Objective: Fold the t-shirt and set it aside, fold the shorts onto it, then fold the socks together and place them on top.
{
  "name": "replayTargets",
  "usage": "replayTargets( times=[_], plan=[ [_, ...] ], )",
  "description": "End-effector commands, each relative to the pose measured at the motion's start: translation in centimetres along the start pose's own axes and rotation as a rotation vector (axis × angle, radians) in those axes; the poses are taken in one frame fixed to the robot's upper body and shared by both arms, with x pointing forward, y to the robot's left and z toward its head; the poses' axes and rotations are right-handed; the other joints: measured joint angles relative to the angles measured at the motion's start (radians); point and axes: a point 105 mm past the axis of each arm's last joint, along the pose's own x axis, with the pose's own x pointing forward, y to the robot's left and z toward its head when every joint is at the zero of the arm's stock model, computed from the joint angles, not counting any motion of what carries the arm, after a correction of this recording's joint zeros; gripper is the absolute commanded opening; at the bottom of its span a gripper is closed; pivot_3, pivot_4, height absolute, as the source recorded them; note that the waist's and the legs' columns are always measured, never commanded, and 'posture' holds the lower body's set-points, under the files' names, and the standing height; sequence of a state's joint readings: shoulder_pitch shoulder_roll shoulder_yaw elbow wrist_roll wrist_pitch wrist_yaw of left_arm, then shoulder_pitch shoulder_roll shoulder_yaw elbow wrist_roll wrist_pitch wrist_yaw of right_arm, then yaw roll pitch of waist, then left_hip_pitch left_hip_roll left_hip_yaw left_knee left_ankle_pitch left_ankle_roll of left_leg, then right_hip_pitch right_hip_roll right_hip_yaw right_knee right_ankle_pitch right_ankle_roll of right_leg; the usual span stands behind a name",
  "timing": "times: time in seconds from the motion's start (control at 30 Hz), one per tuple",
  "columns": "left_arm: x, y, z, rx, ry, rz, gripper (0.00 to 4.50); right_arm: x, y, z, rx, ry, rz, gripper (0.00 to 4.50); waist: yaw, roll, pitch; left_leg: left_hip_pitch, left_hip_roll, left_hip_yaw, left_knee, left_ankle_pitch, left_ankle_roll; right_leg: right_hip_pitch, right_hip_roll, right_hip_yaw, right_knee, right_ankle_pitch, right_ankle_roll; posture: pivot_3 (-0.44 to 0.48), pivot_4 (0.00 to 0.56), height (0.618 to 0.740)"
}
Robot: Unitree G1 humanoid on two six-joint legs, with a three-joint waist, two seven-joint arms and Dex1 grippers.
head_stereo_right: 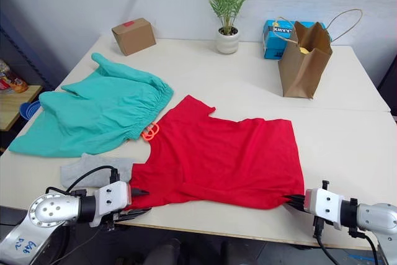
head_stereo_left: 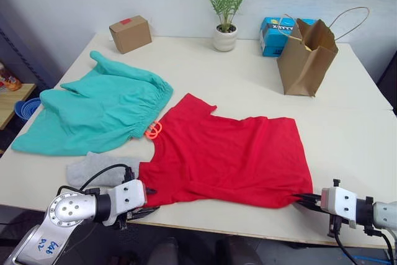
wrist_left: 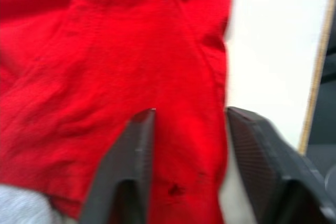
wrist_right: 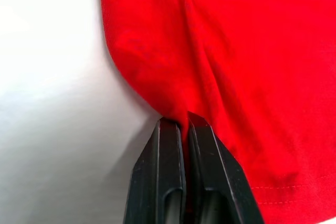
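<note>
**Both end effectors at the t-shirt's near edge**

The t-shirt (head_stereo_left: 232, 156) lies spread flat on the bench (head_stereo_left: 360, 134), and everything else is placed from it here. Its near hem runs along the bench's front edge, with one sleeve pointing away toward the far side.

The right end effector (head_stereo_left: 305, 201) is at the t-shirt's near right corner. In the right wrist view its two black fingers (wrist_right: 165, 182) are pressed together with a fold of red cloth pinched between them.

The left end effector (head_stereo_left: 147, 201) is at the t-shirt's near left corner. In the left wrist view its fingers (wrist_left: 131, 166) are spread apart, one on either side of a strip of the red hem, with the cloth lying between them and not clamped.

The shorts (head_stereo_left: 93, 113) lie to the left of the t-shirt and farther back, their gathered waistband facing it, and the orange drawstring (head_stereo_left: 153, 130) rests just at the t-shirt's left edge. The socks (head_stereo_left: 99, 169) lie against the t-shirt's near left side, just beside the left end effector.

Well beyond the t-shirt, along the far side of the bench, stand a cardboard box (head_stereo_left: 130, 33), a potted plant (head_stereo_left: 226, 4), a blue box (head_stereo_left: 276, 32) and a brown paper bag (head_stereo_left: 307, 57).
</note>
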State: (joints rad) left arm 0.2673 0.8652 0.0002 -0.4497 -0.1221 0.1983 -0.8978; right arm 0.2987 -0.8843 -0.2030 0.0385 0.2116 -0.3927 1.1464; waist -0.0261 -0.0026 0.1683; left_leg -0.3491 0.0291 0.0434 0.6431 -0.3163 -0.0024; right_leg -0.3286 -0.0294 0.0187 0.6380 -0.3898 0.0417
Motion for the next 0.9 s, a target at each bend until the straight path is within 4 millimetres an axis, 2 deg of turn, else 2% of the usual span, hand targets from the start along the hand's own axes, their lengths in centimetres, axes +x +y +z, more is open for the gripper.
replayTargets(
  times=[0.03, 0.1, 0.13, 0.2, 0.33, 0.43, 0.57, 0.67, 0.8, 0.9],
  plan=[
    [-1.4, 0.3, -3.9, -0.06, 0.138, -0.002, 0.75, -1.2, 0.6, -0.7, 0.043, 0.046, 0.021, 0.0, 0.0, 0.0, 0.0, 0.0, 0.0, 0.0, -0.001, 0.0, 0.0, 0.0, 0.0, 0.0, 0.0, 0.0, 0.0, 0.0, 0.15, 0.74],
    [-2.0, 0.5, -4.1, -0.048, 0.138, -0.009, 0.12, -1.6, 1.0, -0.5, 0.063, 0.038, 0.039, 0.0, 0.0, 0.0, 0.0, 0.0, 0.0, 0.0, -0.005, 0.0, 0.0, -0.001, 0.0, -0.001, -0.001, 0.0, 0.001, 0.0, 0.15, 0.74],
    [-2.2, 0.7, -4.2, -0.042, 0.139, -0.01, 0.05, -1.8, 1.3, -0.3, 0.075, 0.026, 0.052, 0.0, 0.0, 0.0, 0.0, 0.001, 0.0, 0.0, -0.008, 0.001, -0.001, -0.002, 0.0, -0.001, -0.001, 0.0, 0.001, 0.0, 0.15, 0.74],
    [-2.8, 0.9, -4.5, -0.032, 0.146, -0.013, 0.05, -2.3, 1.7, 0.1, 0.096, 0.02, 0.07, 0.0, 0.0, 0.001, 0.0, 0.001, 0.0, 0.0, -0.013, 0.002, -0.003, -0.004, 0.0, -0.002, -0.001, 0.003, 0.007, 0.0, 0.15, 0.74],
    [-3.7, 1.2, -5.2, -0.02, 0.157, -0.016, 0.05, -3.2, 2.5, 0.7, 0.148, 0.006, 0.101, 0.0, -0.003, 0.002, -0.001, -0.003, 0.002, 0.0, -0.02, 0.004, -0.007, -0.012, 0.003, -0.005, 0.0, 0.002, 0.004, 0.0, 0.15, 0.74],
    [-4.2, 1.2, -4.8, 0.0, 0.131, -0.032, 0.05, -3.6, 3.5, 1.3, 0.192, -0.007, 0.148, 0.0, -0.007, 0.002, 0.002, -0.002, 0.003, 0.0, -0.022, 0.005, -0.007, -0.013, 0.004, -0.005, 0.001, 0.001, 0.004, 0.0, 0.15, 0.74],
    [-4.7, 1.1, -4.7, 0.007, 0.126, -0.034, 0.05, -3.5, 3.7, 1.9, 0.203, -0.01, 0.136, 0.0, -0.009, 0.0, 0.004, -0.002, 0.003, 0.0, -0.022, 0.006, -0.009, -0.014, 0.004, -0.005, 0.005, 0.001, 0.003, 0.0, 0.15, 0.74],
    [-4.8, 0.8, -4.4, 0.008, 0.108, -0.042, 0.05, -3.4, 4.1, 2.1, 0.206, -0.009, 0.147, 0.0, -0.007, -0.006, 0.007, -0.002, 0.003, -0.001, -0.022, 0.007, -0.009, -0.015, 0.004, -0.005, 0.006, 0.0, 0.003, 0.0, 0.15, 0.74],
    [-4.4, 0.6, -2.8, -0.016, 0.018, -0.017, 0.05, -3.3, 3.8, 2.0, 0.247, -0.025, 0.084, 0.0, -0.005, -0.007, 0.008, -0.003, 0.002, 0.0, -0.022, 0.006, -0.011, -0.015, 0.003, -0.005, 0.003, 0.0, 0.004, 0.0, 0.15, 0.74],
    [-4.8, 0.7, -2.3, -0.032, 0.005, -0.006, 0.71, -3.4, 4.1, 2.4, 0.289, -0.055, 0.112, 0.69, -0.003, -0.009, 0.009, -0.003, 0.002, -0.001, -0.022, 0.006, -0.011, -0.017, 0.002, -0.006, 0.003, 0.0, 0.005, 0.0, 0.15, 0.74]
  ],
)
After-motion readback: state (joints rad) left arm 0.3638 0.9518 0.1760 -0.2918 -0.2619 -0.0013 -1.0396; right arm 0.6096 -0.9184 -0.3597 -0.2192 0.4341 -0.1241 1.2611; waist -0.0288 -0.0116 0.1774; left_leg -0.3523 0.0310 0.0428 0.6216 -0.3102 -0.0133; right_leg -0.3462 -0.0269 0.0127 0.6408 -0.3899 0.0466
